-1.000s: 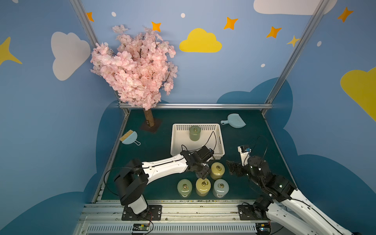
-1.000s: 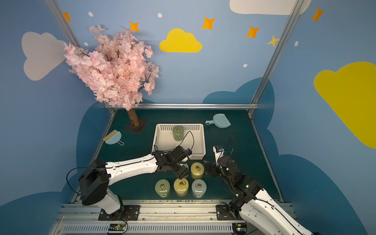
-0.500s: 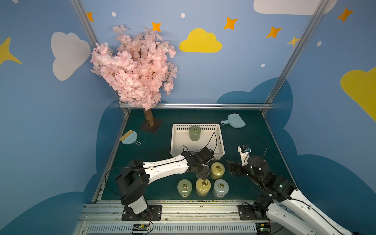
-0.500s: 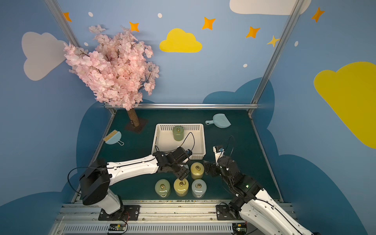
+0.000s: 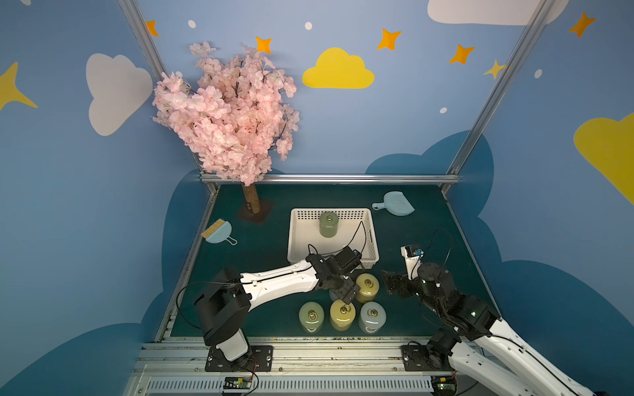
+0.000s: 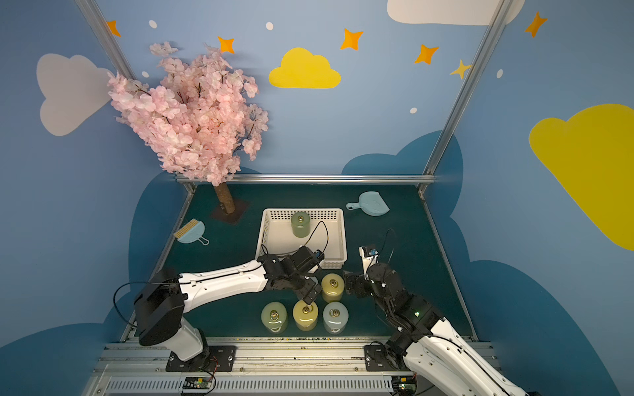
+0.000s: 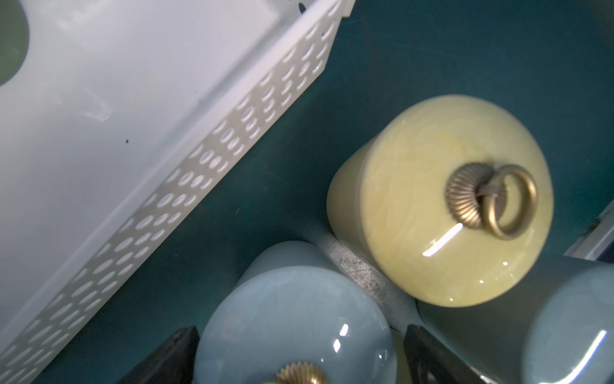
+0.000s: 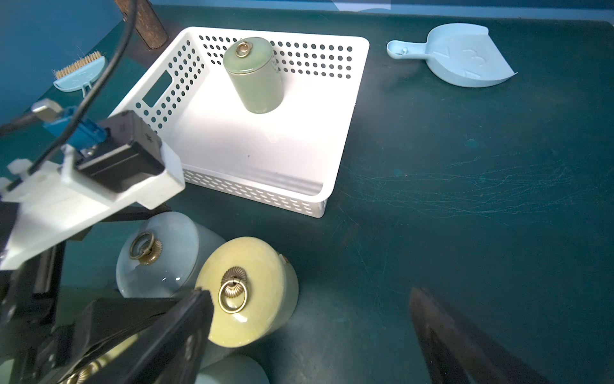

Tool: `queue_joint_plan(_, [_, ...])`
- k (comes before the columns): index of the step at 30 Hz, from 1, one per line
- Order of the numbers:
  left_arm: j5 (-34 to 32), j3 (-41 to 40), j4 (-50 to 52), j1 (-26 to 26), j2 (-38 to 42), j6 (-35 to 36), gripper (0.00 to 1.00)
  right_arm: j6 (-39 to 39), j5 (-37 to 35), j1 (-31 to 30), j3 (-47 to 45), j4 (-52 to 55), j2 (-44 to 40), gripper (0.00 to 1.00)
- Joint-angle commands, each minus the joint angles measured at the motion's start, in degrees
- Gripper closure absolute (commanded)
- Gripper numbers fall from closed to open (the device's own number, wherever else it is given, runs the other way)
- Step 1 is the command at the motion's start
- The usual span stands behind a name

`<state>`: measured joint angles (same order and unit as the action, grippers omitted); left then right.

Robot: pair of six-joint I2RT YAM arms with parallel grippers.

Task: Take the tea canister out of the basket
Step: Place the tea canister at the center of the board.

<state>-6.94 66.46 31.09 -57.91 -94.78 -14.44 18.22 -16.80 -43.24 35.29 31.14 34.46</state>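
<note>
Update from the canister run: left pincer is spread wide either side of the pale blue canister. That one stands upright on the tabletop just outside the basket, right beside a yellow canister. So I'd call this the let-go step.

To do it cleanly I'd pull the pincer straight up until the fingers clear the brass ring on top, and only then swing away. Any sideways drift and a finger could nudge the blue one into the yellow one, or into the three canisters lined up nearer the robot.

One dark green tea canister is still in the basket, upright against the far wall. That looks like the next pick, and it's a long reach over the near wall. Right pincer hangs wide and empty just beside the yellow canister.

Versus a second ago: the left pincer was already mostly open at the blue one and has since opened all the way, while the arm itself has hardly shifted. Green canister, basket and right arm look unchanged.
</note>
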Motion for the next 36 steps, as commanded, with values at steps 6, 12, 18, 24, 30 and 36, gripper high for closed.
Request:
queue_joint_plan(6, [-4.1,4.4,5.5,-0.1,4.3,-2.6,0.00,0.2,0.8,0.2,-0.4,0.9,0.0,0.02])
queue_joint_plan(12, [-7.0,7.6,8.2,0.4,5.1,-2.7,0.00,0.2,0.6,0.2,-0.2,1.0,0.2,0.02])
queue_joint_plan(18, [-8.7,10.6,8.3,3.1,4.5,-2.7,0.00,0.6,0.2,0.2,0.5,1.9,1.6,0.02])
queue_joint_plan(24, [-11.4,12.4,5.9,7.8,3.4,-4.1,0.00,0.5,-0.2,0.2,0.5,1.7,1.6,0.01])
queue_joint_plan(30, [-10.9,13.0,0.1,12.3,0.9,-4.6,0.00,0.4,-0.5,0.3,1.3,1.1,2.9,0.01])
queue_joint_plan(36, [-10.5,17.0,-1.1,15.3,-4.9,-3.6,0.00,0.3,-1.1,0.4,2.4,1.3,4.8,0.02])
